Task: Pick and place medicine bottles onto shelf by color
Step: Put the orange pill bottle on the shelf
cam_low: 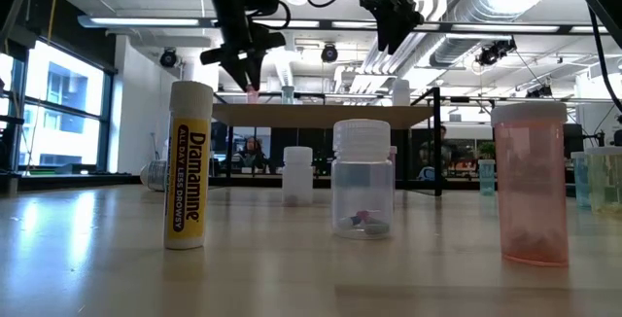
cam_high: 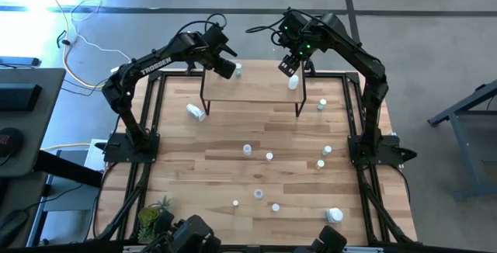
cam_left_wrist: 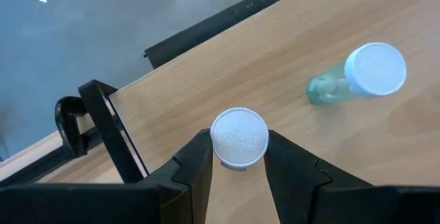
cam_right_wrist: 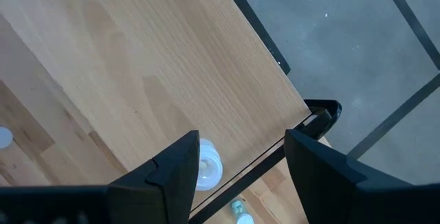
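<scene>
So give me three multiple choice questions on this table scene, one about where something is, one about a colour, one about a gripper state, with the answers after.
1. Where is the left gripper?
A. Above the low wooden shelf board on black metal legs
B. Down at the table's near edge
C. Parked off the table

2. What colour is the lettering band on the tall white tube in the low view?
A. Blue
B. Yellow
C. Green

3. How does the right gripper stand?
A. Shut on a bottle
B. Open, holding nothing
C. Shut on the shelf leg

Answers:
1 A: the left wrist view shows the shelf board just beneath the fingers, which clamp a small white-capped bottle.
2 B: the band with dark lettering is yellow.
3 B: the right wrist view shows a wide gap between the fingers with the board and a white bottle behind.
</scene>
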Controlling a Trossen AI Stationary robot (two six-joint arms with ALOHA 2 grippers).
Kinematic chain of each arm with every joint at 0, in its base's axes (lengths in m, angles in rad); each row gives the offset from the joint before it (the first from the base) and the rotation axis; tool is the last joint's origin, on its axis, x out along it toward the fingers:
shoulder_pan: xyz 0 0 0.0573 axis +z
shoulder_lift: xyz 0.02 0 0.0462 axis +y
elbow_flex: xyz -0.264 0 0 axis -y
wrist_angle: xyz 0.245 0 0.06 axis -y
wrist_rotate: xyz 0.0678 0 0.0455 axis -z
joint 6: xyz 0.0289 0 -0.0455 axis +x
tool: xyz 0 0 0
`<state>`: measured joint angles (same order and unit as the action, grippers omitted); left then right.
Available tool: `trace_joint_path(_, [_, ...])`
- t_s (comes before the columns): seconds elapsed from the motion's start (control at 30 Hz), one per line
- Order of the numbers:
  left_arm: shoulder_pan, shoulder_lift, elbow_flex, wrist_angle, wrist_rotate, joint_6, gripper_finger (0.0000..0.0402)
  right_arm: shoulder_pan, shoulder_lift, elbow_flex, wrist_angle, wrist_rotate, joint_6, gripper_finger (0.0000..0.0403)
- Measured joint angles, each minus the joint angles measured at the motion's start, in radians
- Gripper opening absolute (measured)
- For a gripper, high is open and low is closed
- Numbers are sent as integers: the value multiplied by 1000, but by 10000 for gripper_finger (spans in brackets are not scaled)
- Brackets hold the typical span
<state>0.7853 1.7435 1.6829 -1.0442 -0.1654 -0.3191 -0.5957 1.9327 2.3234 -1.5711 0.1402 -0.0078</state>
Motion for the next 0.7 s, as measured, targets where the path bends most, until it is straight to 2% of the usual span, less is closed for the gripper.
trace_joint_path(0.33, [0, 0, 0, -3, 1, 5, 117, 0, 0, 0, 0, 0, 0, 204])
trace_joint_path(0.7, [0, 0, 0, -3, 1, 8, 169, 0, 0, 0, 0, 0, 0, 204])
